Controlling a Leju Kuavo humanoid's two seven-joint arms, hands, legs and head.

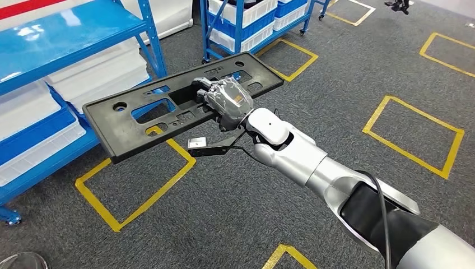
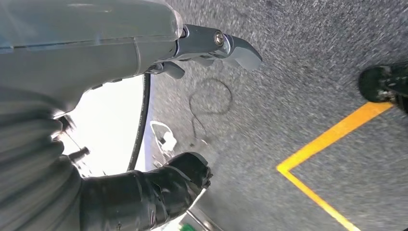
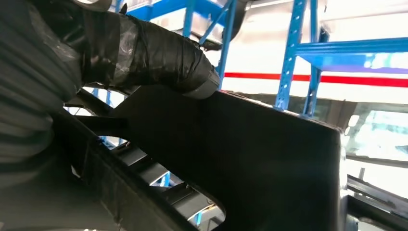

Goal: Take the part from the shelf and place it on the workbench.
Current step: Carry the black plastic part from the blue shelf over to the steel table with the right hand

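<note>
In the head view, a long black plastic panel (image 1: pixel 168 106) is gripped near its middle by the right hand (image 1: pixel 227 100) and carried level above the carpeted floor (image 1: pixel 347 73), beside the blue shelf (image 1: pixel 61 33). It is judged stiff and light but unwieldy; a central hold suits it. In the left wrist view, the left hand (image 2: pixel 159 187) hangs with nothing held, fingers apart. In the right wrist view, the panel's underside is seen under taped fingers (image 3: pixel 159 55). No writing can be read.

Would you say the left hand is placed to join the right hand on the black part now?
Probably not: the left hand hangs low over the carpet floor, while the right hand holds the black part out ahead beside the blue shelf.
</note>
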